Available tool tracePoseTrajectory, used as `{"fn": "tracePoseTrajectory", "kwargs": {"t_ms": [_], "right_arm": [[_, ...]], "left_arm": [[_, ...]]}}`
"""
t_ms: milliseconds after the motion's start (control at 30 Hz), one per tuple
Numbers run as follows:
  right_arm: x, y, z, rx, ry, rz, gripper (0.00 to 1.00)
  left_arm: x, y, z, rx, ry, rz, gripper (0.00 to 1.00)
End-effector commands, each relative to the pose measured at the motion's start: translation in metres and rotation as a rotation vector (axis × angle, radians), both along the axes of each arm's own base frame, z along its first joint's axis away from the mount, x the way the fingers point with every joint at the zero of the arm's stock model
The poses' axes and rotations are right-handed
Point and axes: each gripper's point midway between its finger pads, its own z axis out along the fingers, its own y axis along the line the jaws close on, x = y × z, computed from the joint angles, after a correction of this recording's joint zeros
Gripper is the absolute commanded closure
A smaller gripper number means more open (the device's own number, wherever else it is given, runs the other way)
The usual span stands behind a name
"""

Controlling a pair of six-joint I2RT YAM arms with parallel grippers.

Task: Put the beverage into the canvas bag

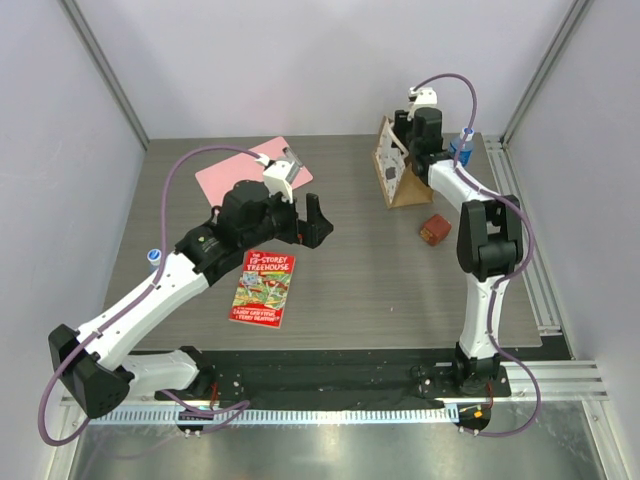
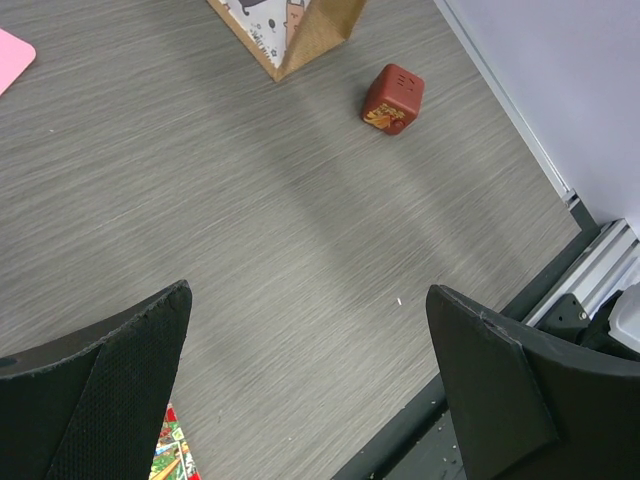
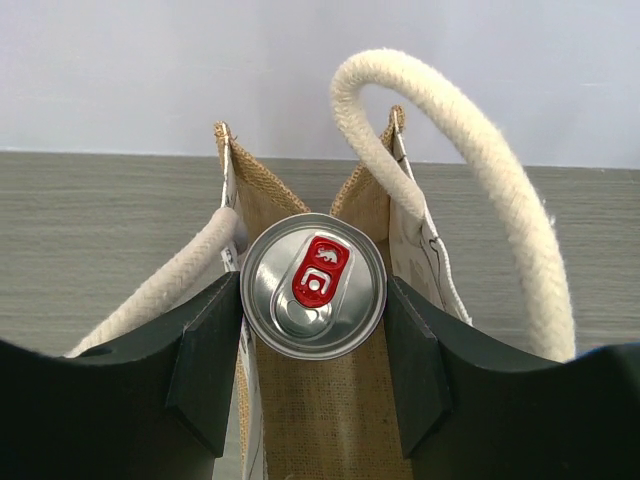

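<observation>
The beverage can [image 3: 313, 270] is clamped between the fingers of the right hand [image 3: 313, 335], its red-tabbed top facing the wrist camera. It is held at the open mouth of the canvas bag [image 3: 300, 430], between the cream handles [image 3: 500, 190]. The bag is stood at the far right of the worktop [image 1: 380, 290], with a red cube [image 2: 392, 98] near it. The left hand [image 2: 310, 295] is held apart, gripping nothing, above the worktop.
</observation>
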Motion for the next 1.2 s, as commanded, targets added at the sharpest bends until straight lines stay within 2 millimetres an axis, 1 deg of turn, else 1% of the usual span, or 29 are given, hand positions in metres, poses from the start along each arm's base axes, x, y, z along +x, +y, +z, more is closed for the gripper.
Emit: {"fn": "tracePoseTrajectory", "kwargs": {"t_ms": [0,33,67,100,133,200,233,333,433,500,533,733,800,833,867,933,1033,1167], "right_arm": [[0.021,0.003,0.04,0.063,-0.161,-0.004,0.94],[0.023,0.003,0.041,0.063,-0.163,-0.007,0.91],[0.025,0.003,0.032,0.057,-0.148,-0.012,0.83],[0.026,0.002,0.032,0.057,-0.147,-0.015,0.8],[0.027,0.002,0.028,0.053,-0.141,-0.014,0.72],[0.028,0.002,0.024,0.048,-0.13,-0.012,0.64],[0.028,0.002,0.023,0.041,-0.13,-0.009,0.57],[0.028,0.005,0.026,0.039,-0.132,0.011,0.51],[0.028,0.01,0.032,0.054,-0.142,0.031,0.49],[0.026,0.012,0.039,0.068,-0.154,0.043,0.46],[0.025,0.014,0.042,0.073,-0.158,0.05,0.43],[0.024,0.014,0.054,0.088,-0.179,0.045,0.33],[0.023,0.013,0.056,0.098,-0.176,0.042,0.32],[0.021,0.014,0.062,0.104,-0.184,0.047,0.31],[0.02,0.016,0.063,0.112,-0.185,0.054,0.3],[0.019,0.016,0.065,0.122,-0.185,0.058,0.27],[0.017,0.017,0.075,0.136,-0.199,0.053,0.26],[0.011,0.015,0.104,0.154,-0.226,0.043,0.27]], "left_arm": [[0.003,-0.006,0.02,-0.05,-0.027,-0.011,0.0],[0.003,-0.006,0.02,-0.048,-0.029,-0.008,0.0],[0.003,-0.005,0.021,-0.05,-0.031,-0.007,0.0],[0.003,-0.005,0.021,-0.049,-0.032,-0.007,0.0],[0.004,-0.005,0.02,-0.046,-0.033,-0.006,0.0],[0.004,-0.005,0.02,-0.047,-0.032,-0.004,0.0],[0.004,-0.005,0.02,-0.045,-0.032,-0.005,0.0],[0.004,-0.005,0.02,-0.046,-0.031,-0.004,0.0],[0.004,-0.005,0.02,-0.046,-0.031,-0.003,0.0],[0.005,-0.005,0.02,-0.045,-0.032,-0.002,0.0],[0.005,-0.005,0.018,-0.04,-0.03,-0.002,0.0],[0.005,-0.004,0.019,-0.042,-0.033,0.0,0.0],[0.004,-0.004,0.021,-0.044,-0.037,0.0,0.0],[0.005,-0.004,0.021,-0.044,-0.037,0.002,0.0],[0.004,-0.004,0.021,-0.045,-0.038,-0.002,0.0],[0.003,-0.004,0.022,-0.045,-0.038,-0.003,0.0],[0.004,-0.003,0.022,-0.045,-0.041,0.003,0.0],[0.005,-0.002,0.022,-0.039,-0.044,0.007,0.0]]}}
